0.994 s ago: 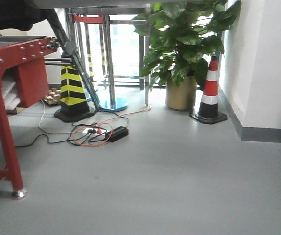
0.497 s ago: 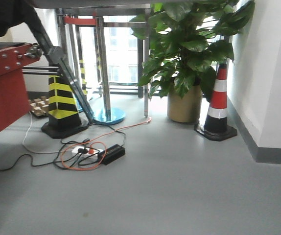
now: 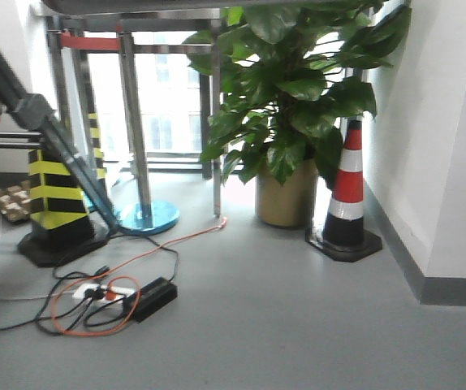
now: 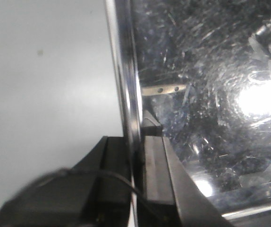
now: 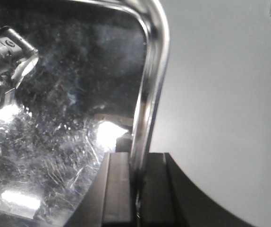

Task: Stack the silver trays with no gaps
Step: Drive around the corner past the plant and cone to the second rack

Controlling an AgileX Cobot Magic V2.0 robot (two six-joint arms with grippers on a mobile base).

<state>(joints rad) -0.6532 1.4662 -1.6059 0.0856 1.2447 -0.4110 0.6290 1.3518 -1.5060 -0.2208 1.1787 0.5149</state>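
Steel tray (image 4: 211,94) gripped both sides.
The left hand (image 4: 136,156) and right hand (image 5: 138,179) clamp its rim; lower level, nest flush.

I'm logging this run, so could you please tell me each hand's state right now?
The left hand is closed on a silver tray rim.
The right hand is closed on a silver tray rim.

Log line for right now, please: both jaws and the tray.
left gripper: jaws shut on silver tray rim | right gripper: jaws shut on silver tray rim | front view: floor, potted plant, no stack visible
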